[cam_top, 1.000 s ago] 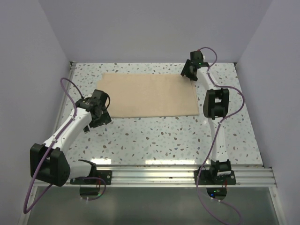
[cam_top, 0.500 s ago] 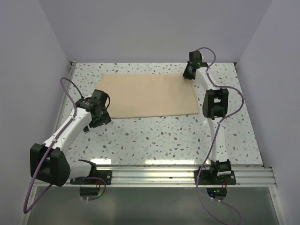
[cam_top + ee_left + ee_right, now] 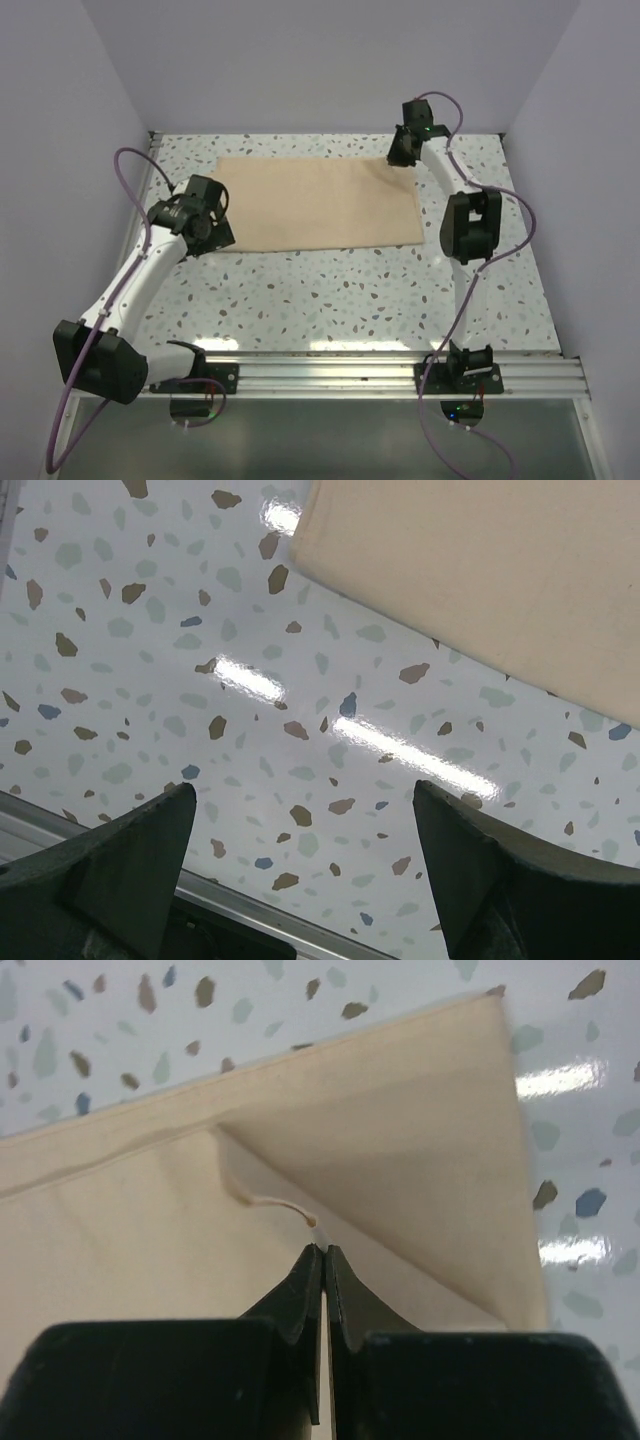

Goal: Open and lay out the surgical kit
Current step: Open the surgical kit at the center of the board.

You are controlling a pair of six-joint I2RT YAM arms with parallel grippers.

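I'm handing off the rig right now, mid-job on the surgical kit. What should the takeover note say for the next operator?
Left tool: open and empty, over bare table just off the near-left corner of the cloth wrap.
Right tool: shut at the wrap's far-right corner, apparently pinching the edge of a folded-over flap.
The wrap lies flat and layered toward the back of the table. No tray or instruments are visible.
Done: the corner flap appears grasped; nothing is laid out.
Left: unfold the wrap, then expose and set out whatever it holds.
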